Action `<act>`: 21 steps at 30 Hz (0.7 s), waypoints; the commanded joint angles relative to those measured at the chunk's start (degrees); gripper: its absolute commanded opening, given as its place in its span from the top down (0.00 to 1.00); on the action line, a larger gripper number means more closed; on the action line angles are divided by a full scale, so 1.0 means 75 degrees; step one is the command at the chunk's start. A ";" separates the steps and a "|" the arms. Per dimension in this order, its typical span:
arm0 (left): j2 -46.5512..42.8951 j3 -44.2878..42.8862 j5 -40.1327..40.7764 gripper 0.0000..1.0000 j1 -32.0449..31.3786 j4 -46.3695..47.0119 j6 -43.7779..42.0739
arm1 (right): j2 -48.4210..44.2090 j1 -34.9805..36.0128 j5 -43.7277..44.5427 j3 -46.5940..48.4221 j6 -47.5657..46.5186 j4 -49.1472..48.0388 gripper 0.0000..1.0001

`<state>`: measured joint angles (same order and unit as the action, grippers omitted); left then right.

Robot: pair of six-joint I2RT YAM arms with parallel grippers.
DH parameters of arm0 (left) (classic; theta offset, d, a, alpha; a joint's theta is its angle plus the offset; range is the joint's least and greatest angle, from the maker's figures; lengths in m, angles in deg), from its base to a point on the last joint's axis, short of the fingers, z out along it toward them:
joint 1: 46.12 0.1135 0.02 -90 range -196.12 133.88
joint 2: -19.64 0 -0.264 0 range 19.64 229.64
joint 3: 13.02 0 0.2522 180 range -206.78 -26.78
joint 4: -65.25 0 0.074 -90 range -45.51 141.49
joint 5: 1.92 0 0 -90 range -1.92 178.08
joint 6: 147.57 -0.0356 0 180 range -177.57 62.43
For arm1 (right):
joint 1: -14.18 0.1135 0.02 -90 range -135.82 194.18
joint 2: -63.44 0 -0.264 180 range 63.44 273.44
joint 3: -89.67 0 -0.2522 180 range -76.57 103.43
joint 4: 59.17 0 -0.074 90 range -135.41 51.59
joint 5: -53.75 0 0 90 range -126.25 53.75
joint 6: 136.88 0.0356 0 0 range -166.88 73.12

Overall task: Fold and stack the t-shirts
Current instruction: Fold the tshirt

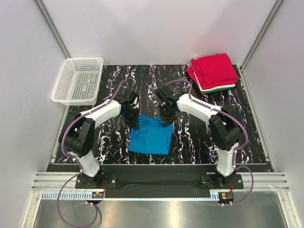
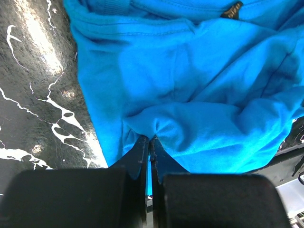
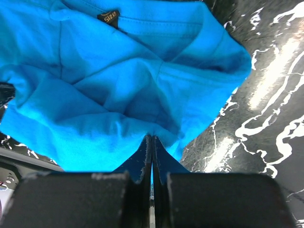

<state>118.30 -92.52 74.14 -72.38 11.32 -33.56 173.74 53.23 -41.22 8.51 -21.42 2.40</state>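
Blue t-shirt (image 1: 151,137) lies mid-frame on the black marbled desk (image 1: 199,142), between the arms. The left gripper (image 2: 149,141) and the right gripper (image 3: 151,138) are each closed on a small pinch of its upper edge. The pinches look thin, so one corner may slip during lifting and make a crooked fold. Only the wrist views show the size label (image 3: 108,17); only the top view shows the folded stack (image 1: 213,72) at upper right.

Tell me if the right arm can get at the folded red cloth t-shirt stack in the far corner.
Probably not yet: the right gripper is shut on the bright blue cloth t-shirt. Otherwise only bare black marbled table lies between it and the red-topped stack.
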 commanded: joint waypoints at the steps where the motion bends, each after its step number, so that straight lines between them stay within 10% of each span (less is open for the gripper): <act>1: -0.0239 -0.0352 -0.0158 1.00 0.0056 0.0257 -0.0014 | -0.0632 -0.0109 0.0428 0.0363 -0.0159 -0.0059 1.00; 21: -0.0650 -0.1383 0.0674 1.00 0.0209 0.0257 0.0455 | -0.0797 -0.0530 0.0804 0.1077 -0.0686 0.0246 1.00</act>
<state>116.04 -98.57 76.92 -71.38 11.37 -31.12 169.54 50.41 -37.18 12.99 -24.57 4.09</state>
